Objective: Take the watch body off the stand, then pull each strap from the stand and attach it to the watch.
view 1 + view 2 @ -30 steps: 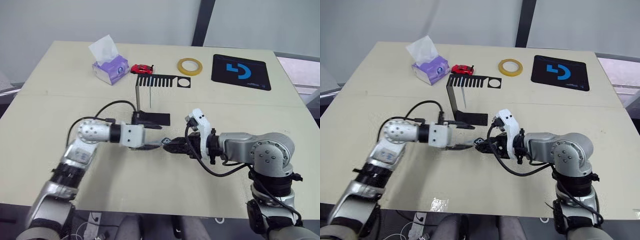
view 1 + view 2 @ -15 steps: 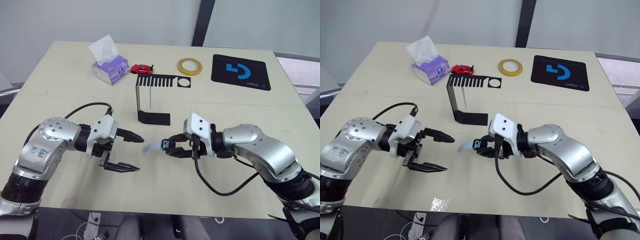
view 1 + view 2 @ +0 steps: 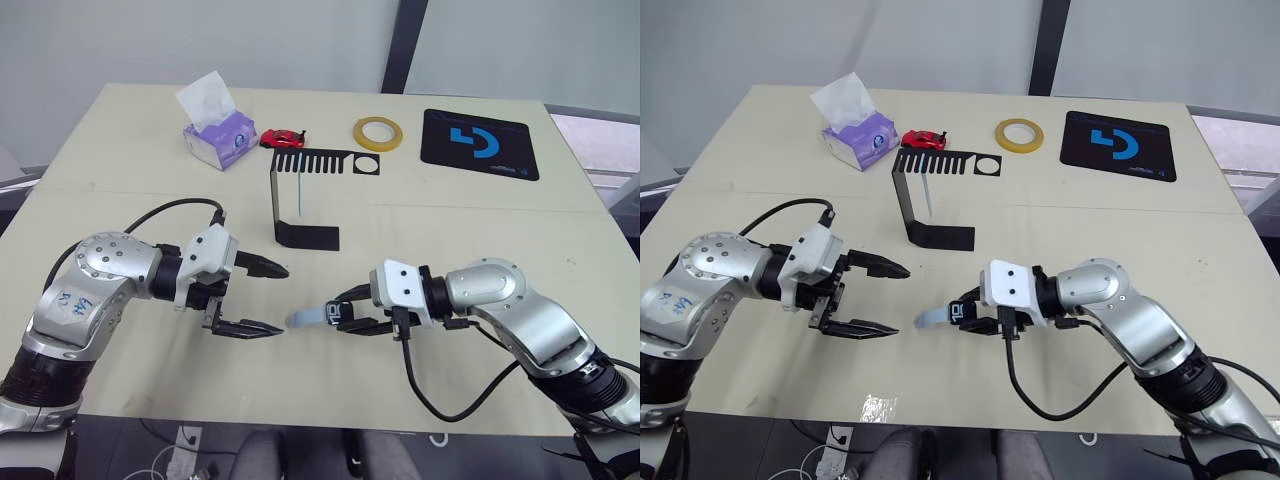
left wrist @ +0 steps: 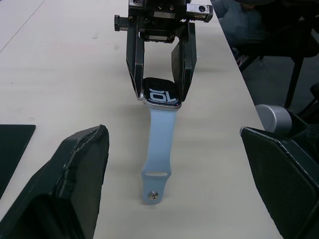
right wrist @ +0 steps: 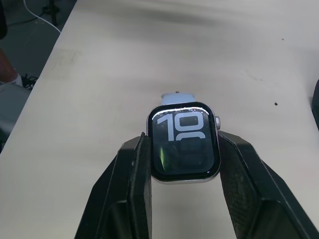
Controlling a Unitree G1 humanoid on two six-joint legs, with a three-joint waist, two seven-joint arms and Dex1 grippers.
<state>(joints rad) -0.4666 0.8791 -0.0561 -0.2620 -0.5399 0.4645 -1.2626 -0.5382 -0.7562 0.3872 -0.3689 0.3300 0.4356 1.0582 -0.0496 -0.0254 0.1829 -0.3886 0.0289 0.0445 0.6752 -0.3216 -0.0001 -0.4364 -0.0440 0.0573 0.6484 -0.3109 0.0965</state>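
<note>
The right pincer (image 3: 345, 316) clamps the watch body (image 5: 184, 141) low over the desk (image 3: 420, 225), one strap (image 4: 158, 149) attached, the left pincer (image 3: 265, 298) apart — the second, seemingly hanging from the stand (image 3: 300, 205), could snag if tugged sideways.

You have the stand (image 3: 300, 205) mid-table; behind it, from left to right along the far edge, sit the tissue box (image 3: 218, 135), toy car (image 3: 283, 138), tape ring (image 3: 379, 132) and mouse pad (image 3: 480, 143); nearer you, the left gripper (image 3: 262, 298) faces the right gripper (image 3: 347, 312), the watch body (image 5: 184, 141) and one attached strap (image 4: 159, 149) between them.
</note>
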